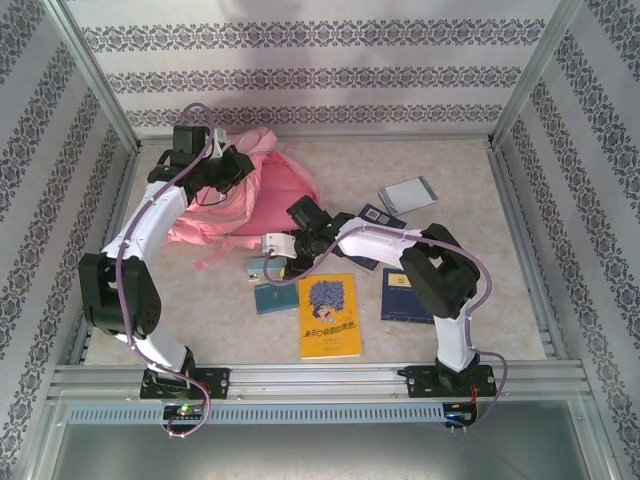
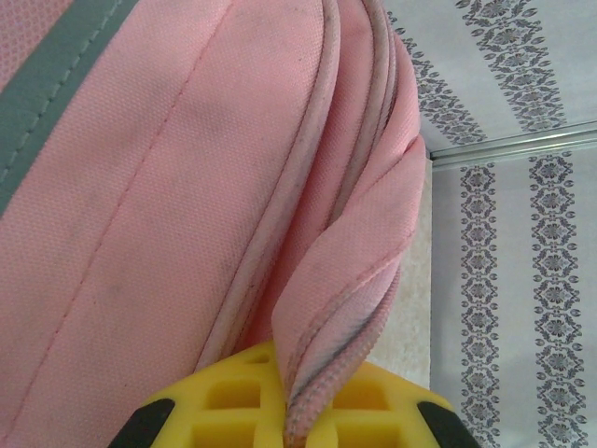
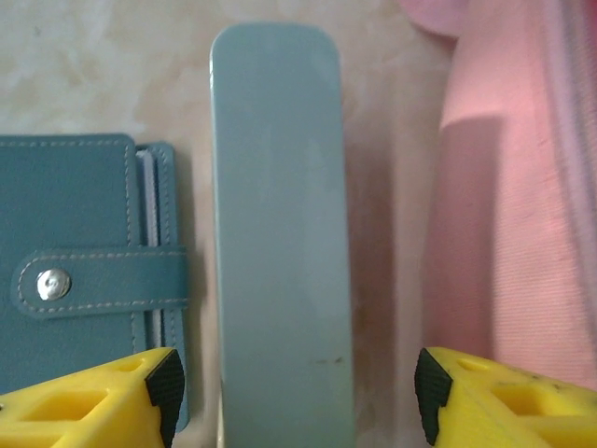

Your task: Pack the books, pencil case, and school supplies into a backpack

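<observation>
The pink backpack (image 1: 262, 190) lies at the back left of the table. My left gripper (image 1: 226, 172) is shut on a folded edge of its fabric; in the left wrist view the left gripper (image 2: 308, 422) pinches that flap of the backpack (image 2: 168, 215). My right gripper (image 3: 298, 392) is open, with a long pale teal pencil case (image 3: 280, 233) lying between its fingers with gaps on both sides. From above, the right gripper (image 1: 272, 254) hangs over the pencil case (image 1: 257, 267). A dark teal snap-strap case (image 3: 84, 280) lies just in front of it.
A yellow book (image 1: 328, 315) lies front centre and a navy book (image 1: 405, 296) to its right. A grey-white notebook (image 1: 408, 194) and a navy book (image 1: 374, 215) lie further back. The dark teal case (image 1: 275, 298) sits left of the yellow book. The backpack (image 3: 522, 187) lies close behind the right gripper.
</observation>
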